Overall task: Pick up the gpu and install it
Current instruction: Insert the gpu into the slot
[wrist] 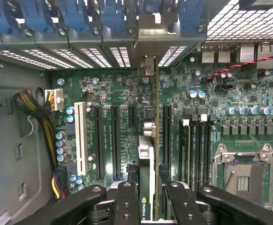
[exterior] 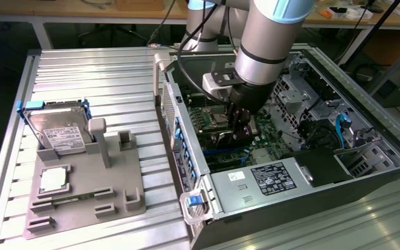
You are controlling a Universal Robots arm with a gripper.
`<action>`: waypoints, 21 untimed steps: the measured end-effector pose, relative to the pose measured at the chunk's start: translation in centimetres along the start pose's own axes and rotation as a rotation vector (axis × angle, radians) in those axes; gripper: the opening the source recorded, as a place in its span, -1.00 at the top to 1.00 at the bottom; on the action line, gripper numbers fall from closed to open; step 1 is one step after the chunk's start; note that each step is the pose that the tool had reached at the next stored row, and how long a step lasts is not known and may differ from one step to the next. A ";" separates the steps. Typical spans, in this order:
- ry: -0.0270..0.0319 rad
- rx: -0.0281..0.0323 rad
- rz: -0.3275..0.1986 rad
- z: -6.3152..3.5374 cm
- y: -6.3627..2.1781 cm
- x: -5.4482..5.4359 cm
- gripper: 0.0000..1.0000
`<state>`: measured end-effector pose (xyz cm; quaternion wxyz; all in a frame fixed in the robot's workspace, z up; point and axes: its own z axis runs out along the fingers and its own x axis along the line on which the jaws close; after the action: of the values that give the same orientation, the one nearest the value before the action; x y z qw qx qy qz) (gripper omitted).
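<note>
Biggest thing first: the open PC case (exterior: 166,99) takes up the right half of the exterior view, side panel off. The arm (exterior: 270,31) comes in from the top centre and reaches down into the middle of it. The motherboard (wrist: 211,93) lies across the case floor; in the wrist view I'm looking straight onto it, w/ the empty CPU socket (wrist: 242,176) off to one side.

On the exterior view's left sits the grey parts tray (exterior: 82,208). The hard drive (exterior: 61,130) stands in its holder there, and the processor chip (exterior: 52,178) lies flat just below it in the frame. The card's place on that tray looks vacated.

Step in hand, as I read it: pickup is done and we're in the install phase. The gpu (wrist: 146,159) is inside the case, held edge-on above the board, green logo strip facing the wrist cam. I can't tell if its lower edge touches the board yet; I'd judge it not seated.

The claw (wrist: 147,185) is part closed, narrow, w/ one finger (wrist: 127,197) on each face of the card. It's clamped on the gpu, nothing else touched.

What seating calls for, imo:
- card edge square over one of the long black slots (wrist: 115,140); it hangs betw. two of them and I can't say which is the target
- bracket end lined up w/ the rear opening
- straight, even push, no tilt; caps & connectors sit close by
</note>
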<state>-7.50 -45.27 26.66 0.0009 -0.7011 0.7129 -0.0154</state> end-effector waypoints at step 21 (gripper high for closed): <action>-0.0025 -0.0068 -0.012 0.01 0.15 0.0 0.46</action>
<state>-7.65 -45.23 26.65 -0.0007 -0.7053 0.7088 -0.0121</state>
